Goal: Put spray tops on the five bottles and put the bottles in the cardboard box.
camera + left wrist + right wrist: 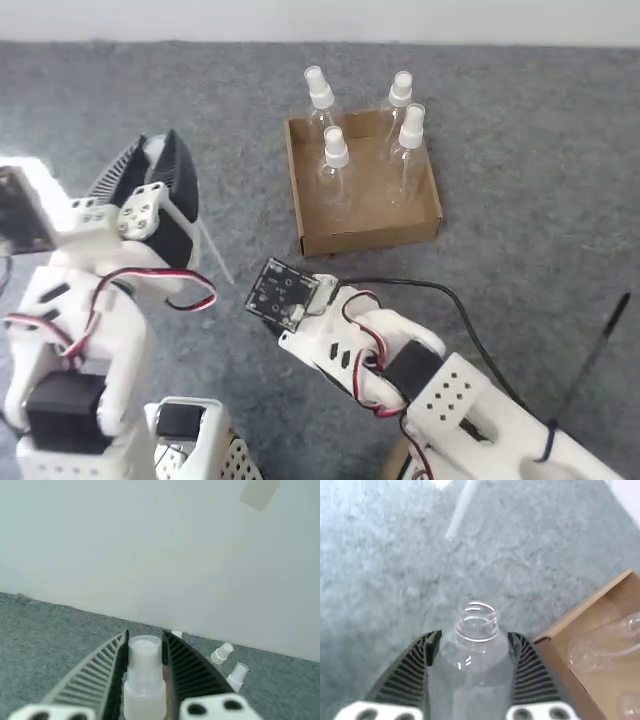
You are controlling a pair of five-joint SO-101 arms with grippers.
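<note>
Holding the spray top (145,672) by its head, the left claw (145,636) is clamped shut. The right claw (474,636) grips the uncapped fifth bottle (472,655). Near that claw, the cardboard box (365,228) holds four topped bottles (335,165). Capping and boxing are left, I judge.

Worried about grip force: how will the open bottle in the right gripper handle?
The bottle looks clear and empty, so probably light. Its thin-looking wall may dent if the right gripper squeezes hard. Smooth and round, it could slip or twist.
</note>
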